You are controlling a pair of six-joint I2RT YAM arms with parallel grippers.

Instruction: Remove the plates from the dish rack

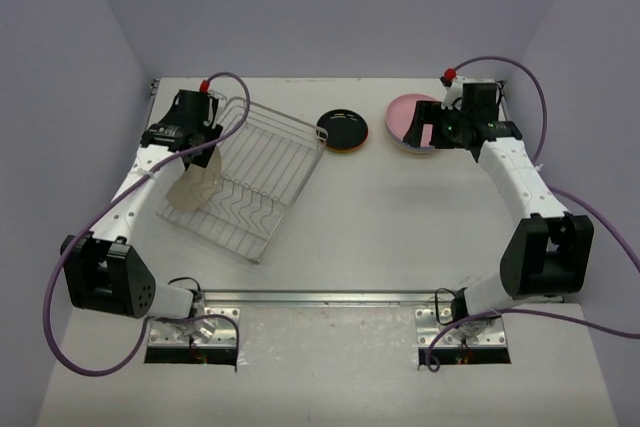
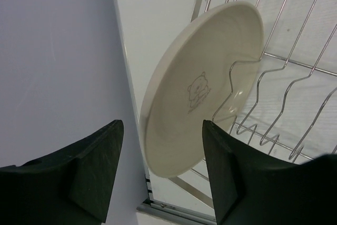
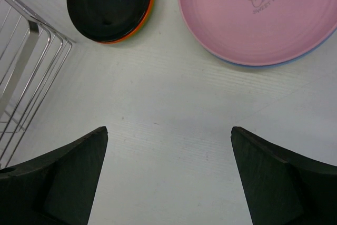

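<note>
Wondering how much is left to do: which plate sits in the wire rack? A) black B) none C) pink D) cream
D: one cream plate stands on edge in the dish rack; the black plate and pink plate lie out on the table.

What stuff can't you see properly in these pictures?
Right wrist view: the orange plate lies under the black plate; only its rim shows.
Right wrist view: a bluish plate under the pink plate shows just an edge; the frame cuts both off.
Top view: the left arm covers part of the cream plate in the dish rack.
</note>
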